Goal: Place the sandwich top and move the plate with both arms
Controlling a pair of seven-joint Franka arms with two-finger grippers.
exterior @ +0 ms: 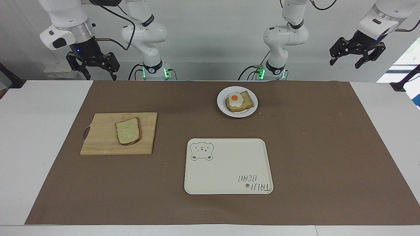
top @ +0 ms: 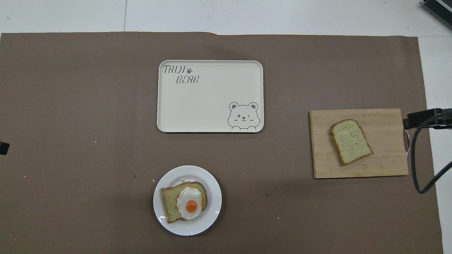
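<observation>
Lying flat on the cutting board (exterior: 98,144), well apart from the plate (exterior: 223,109), the sandwich top (exterior: 128,131) was in no danger of folding, since the right gripper (exterior: 93,65) and left gripper (exterior: 357,54) hung spread-fingered and empty.

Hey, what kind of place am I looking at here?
Probably a robotics lab set up as a mock kitchen: two white arms bolted at a table covered in brown paper, with a bread slice on a cutting board and an egg toast on a plate.
</observation>
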